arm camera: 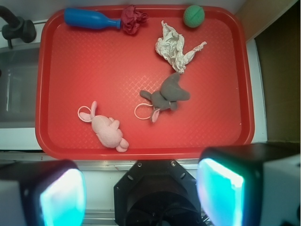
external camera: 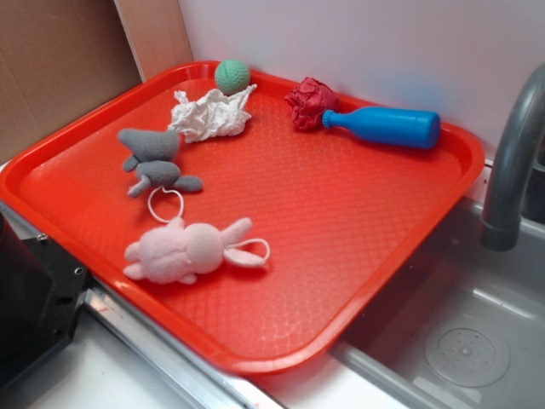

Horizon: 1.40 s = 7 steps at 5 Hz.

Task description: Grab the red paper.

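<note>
Gripper (arm camera: 141, 190) sits nearest the wrist camera, jaws spread wide and holding nothing; both fingers (arm camera: 221, 188) show at the bottom corners with a clear gap between them. It hangs off the near edge of the tray (external camera: 341, 281), above the metal strip, well apart from everything on the tray.

Closest on the tray: pink bunny (external camera: 183, 251), lying on its side near the front edge, a loop at its ears. Just past it, grey plush toy (external camera: 153, 162) with a white ring (external camera: 163, 204) touching its lower end. Behind that, white crumpled paper (external camera: 211, 115), one tip nearly touching the grey toy in the wrist view.

Far edge of the tray: green ball (external camera: 232, 76) at the back rim, just beside the white paper. Red paper (external camera: 310, 102), a dark-red wrinkled wad, lies near the back rim, touching the narrow neck of the blue bottle (external camera: 387, 126), which lies on its side.

Off the tray: grey faucet (external camera: 515, 153) and sink (external camera: 477, 341) beside the bottle end.
</note>
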Tool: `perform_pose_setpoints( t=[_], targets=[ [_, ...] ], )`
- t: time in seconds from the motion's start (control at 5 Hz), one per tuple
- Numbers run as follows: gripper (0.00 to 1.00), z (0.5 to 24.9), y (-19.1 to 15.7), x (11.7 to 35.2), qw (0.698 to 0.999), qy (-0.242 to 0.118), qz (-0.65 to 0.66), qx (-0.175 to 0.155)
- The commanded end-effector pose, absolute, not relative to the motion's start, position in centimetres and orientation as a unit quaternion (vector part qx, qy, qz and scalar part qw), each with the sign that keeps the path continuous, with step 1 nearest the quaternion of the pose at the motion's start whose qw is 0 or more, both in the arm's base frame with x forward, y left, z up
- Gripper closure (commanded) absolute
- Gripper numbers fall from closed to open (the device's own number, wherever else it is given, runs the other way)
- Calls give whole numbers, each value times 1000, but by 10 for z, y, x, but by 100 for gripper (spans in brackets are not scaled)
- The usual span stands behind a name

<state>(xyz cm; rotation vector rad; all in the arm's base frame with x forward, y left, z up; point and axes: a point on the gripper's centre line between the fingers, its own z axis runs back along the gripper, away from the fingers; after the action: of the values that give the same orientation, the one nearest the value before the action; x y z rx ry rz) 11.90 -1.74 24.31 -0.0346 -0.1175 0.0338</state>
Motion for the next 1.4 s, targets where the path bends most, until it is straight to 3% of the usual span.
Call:
perform_pose_setpoints(
  t=[0.0, 0.2, 0.4, 0.6, 0.8, 1.0, 1.2],
  targets=[
    [0, 243, -17, 119, 998, -59, 17, -17],
    [0, 193, -5, 169, 995, -94, 13, 5],
    [0, 148, -4, 223, 991, -136, 15, 4],
    [0, 122, -14, 276, 983, -184, -7, -18],
    [0, 101, -23, 321, 981, -190, -15, -25],
    [0, 79, -38, 351, 983, -184, -25, 0],
    [0, 53, -40, 359, 985, -169, -32, 34]
  ],
)
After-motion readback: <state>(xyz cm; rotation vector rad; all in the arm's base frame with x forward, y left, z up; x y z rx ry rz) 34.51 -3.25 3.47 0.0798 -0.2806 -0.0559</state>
